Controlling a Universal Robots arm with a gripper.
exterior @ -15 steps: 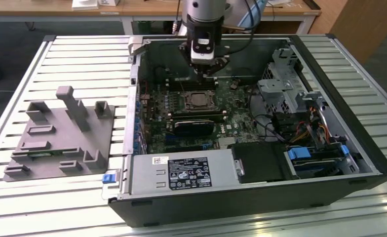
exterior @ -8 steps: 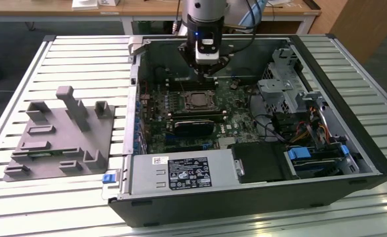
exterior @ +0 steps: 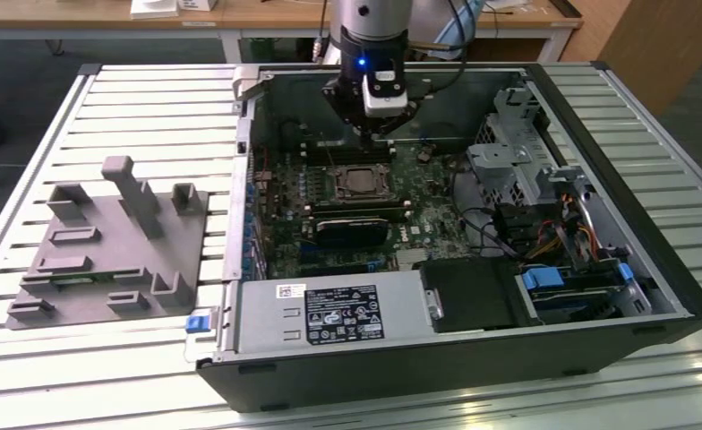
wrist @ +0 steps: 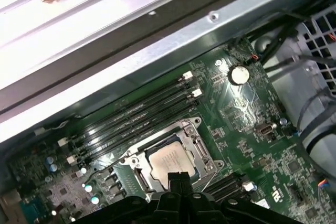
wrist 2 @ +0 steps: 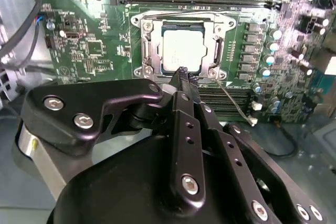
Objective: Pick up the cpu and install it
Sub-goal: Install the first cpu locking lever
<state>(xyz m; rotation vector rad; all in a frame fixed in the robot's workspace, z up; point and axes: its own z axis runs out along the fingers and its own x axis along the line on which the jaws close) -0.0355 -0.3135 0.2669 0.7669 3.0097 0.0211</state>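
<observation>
While the cpu (wrist 2: 181, 50) lies flat, top up, in its socket (wrist 2: 149, 51), fingers (wrist 2: 183, 95) press together.

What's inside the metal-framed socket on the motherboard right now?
The cpu lies flat inside the socket, silvery top showing. The gripper covers one edge; whatever lies beneath is hidden.

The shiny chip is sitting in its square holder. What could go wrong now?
1. The end effector hangs close over the edge of the cpu. A small dip or sideways slip could nudge the chip crooked in the socket.
2. A thin wire lies beside the socket, and the end effector might snag it.
3. I cannot tell whether the chip lies fully flat, so pressing on it might harm it.
</observation>
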